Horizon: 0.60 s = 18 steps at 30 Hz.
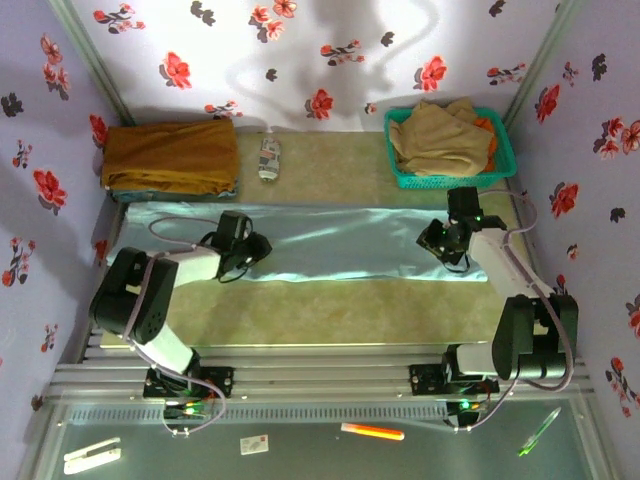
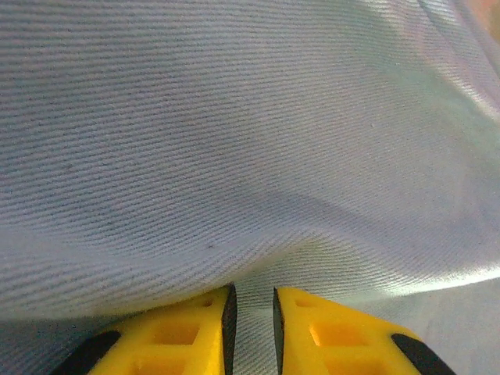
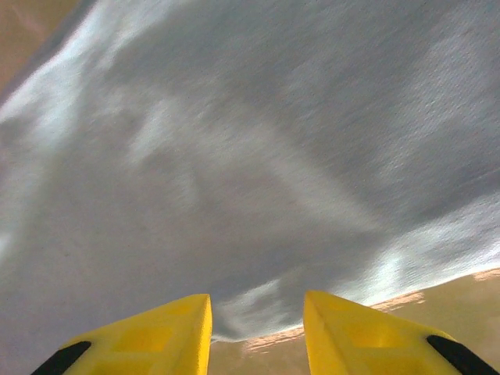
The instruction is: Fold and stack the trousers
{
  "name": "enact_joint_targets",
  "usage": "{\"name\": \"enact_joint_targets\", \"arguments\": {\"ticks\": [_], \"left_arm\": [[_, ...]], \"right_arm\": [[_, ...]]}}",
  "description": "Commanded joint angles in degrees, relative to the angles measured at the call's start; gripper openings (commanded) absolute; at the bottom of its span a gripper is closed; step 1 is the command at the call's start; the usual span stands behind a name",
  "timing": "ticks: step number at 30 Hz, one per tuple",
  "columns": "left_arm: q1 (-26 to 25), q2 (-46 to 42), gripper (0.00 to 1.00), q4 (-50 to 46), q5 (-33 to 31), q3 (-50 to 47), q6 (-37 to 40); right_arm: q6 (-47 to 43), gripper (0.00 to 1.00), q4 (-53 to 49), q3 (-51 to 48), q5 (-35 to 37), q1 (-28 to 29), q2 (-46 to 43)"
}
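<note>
Pale aqua-blue trousers, thin soft cloth, folded into a long flat strip, lying crosswise on the table

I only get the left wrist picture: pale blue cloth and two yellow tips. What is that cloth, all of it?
Observer: Those are the trousers, lying flat as one long band across the table, left to right.
Operator: Is the other hand anywhere near them?
Observer: Yes, the right hand is at the band's right end.
Operator: What else is around there?
Observer: A teal basket holding a tan garment stands behind that right end.
</note>
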Motion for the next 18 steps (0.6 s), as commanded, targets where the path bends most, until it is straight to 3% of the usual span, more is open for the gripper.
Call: {"name": "enact_joint_targets", "arguments": {"ticks": [1,5,12,18], "left_arm": [[2.0,-1.1,0.22,-9.7,-3.6,-1.6,4.7],[2.2,-3.2,0.24,-13.0,-2.3,0.9,6.9],[2.2,-4.2,0.24,-12.8,-1.6,0.8,6.9],[2.9,-5.2,0.24,-11.3,-1.0,-1.1,6.4]], "right_arm": [[-3.5,0.4,-3.3,2.9,5.4,0.2,1.8],[-4.1,0.39,-2.4,4.1,7.0,-0.1,5.5],[-1.2,0.04,2.3,2.3,3.7,-3.6,15.1],[-1.5,0.01,3.5,2.9,2.1,-8.5,21.8]]}}
